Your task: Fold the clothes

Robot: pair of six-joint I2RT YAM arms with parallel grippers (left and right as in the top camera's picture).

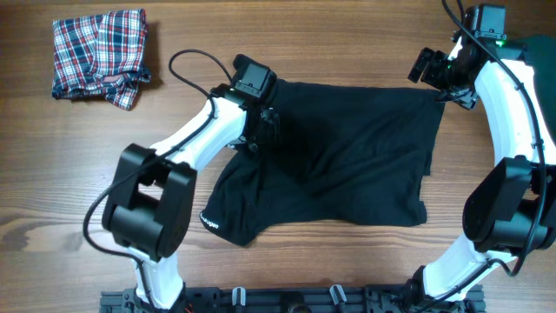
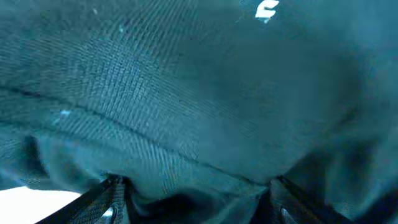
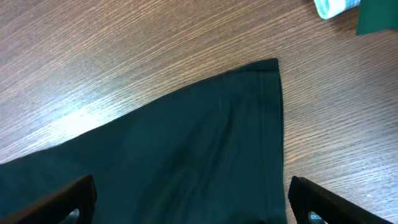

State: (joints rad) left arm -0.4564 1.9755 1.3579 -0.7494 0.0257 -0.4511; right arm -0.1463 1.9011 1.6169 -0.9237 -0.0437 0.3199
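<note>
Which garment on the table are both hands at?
The black shirt spread in the middle: left hand at its upper left edge, right hand over its upper right corner. The plaid garment lies apart in the far left corner.

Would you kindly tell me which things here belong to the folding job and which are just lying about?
Job: black shirt, plaid garment, dark green cloth, left claw, right claw.
Lying about: pale blue item beside the green cloth.

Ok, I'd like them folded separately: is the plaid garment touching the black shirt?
Apart. The overhead view shows bare table between the plaid garment, folded at the far left corner, and the black shirt spread at the centre.
</note>
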